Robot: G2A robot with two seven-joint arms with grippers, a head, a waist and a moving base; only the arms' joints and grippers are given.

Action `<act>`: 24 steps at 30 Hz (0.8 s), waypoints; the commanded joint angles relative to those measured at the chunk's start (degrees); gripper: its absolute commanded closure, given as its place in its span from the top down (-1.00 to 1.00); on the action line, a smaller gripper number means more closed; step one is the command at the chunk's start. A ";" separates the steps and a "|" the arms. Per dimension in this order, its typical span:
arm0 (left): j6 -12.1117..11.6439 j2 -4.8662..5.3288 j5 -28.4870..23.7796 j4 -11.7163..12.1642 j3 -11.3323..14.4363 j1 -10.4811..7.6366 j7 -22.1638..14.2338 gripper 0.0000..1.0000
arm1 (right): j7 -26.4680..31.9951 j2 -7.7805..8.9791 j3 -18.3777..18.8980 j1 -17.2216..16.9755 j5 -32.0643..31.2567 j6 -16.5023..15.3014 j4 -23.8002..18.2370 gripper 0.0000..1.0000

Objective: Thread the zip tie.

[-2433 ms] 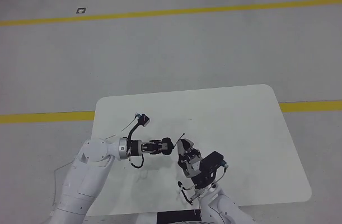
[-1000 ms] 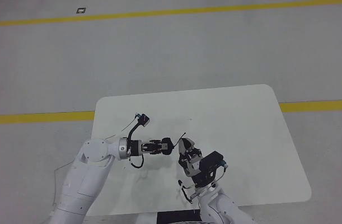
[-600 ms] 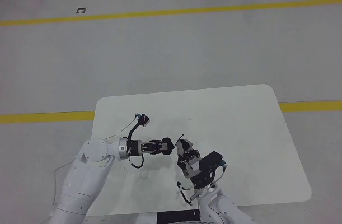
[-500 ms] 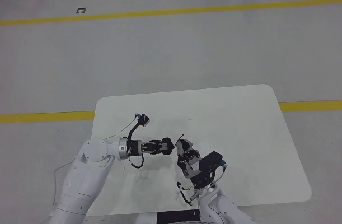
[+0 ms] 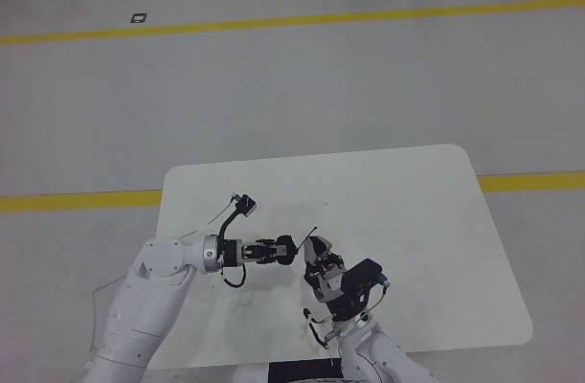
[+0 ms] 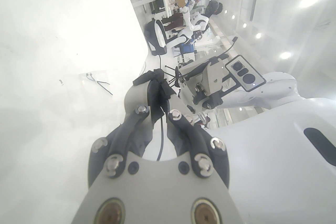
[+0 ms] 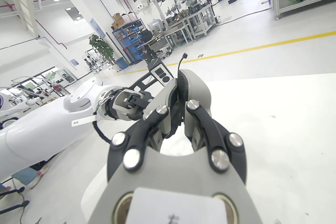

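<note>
Jaws pinched shut on both arms above the white table (image 5: 416,191): the right gripper (image 7: 179,92) holds the zip tie (image 7: 180,64), head poking upward, while the left gripper (image 6: 157,86), just beside it, nips what seems the tail, the threading apparently not yet done.

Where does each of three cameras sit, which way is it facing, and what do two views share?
Top view: above the arms, looking down on the white rounded table; left arm and right arm show.
Left wrist view: on the left wrist, facing the right arm; left gripper shows, fingers shut on the thin black plastic zip tie.
Right wrist view: on the right wrist, facing the hall; right gripper shows, shut on the zip tie.
Shared: both wrist views show the zip tie.
</note>
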 commanded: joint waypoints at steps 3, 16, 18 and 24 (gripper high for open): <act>0.00 0.00 0.00 0.00 0.00 0.00 0.00 -1.00 | -0.01 -0.03 -0.05 0.06 -0.35 0.22 0.04 -1.00; 0.00 0.00 0.00 0.00 0.00 0.00 0.00 -1.00 | -0.82 -0.09 0.02 -0.09 -1.14 0.80 -0.03 -1.00; 0.00 0.00 0.00 0.00 0.00 0.00 0.00 -1.00 | -0.93 -0.09 0.11 -0.15 -1.19 0.88 -0.08 -1.00; 0.00 0.00 0.00 0.00 0.00 0.00 0.00 -1.00 | -0.89 -0.08 0.27 -0.29 -1.33 0.93 -0.17 -1.00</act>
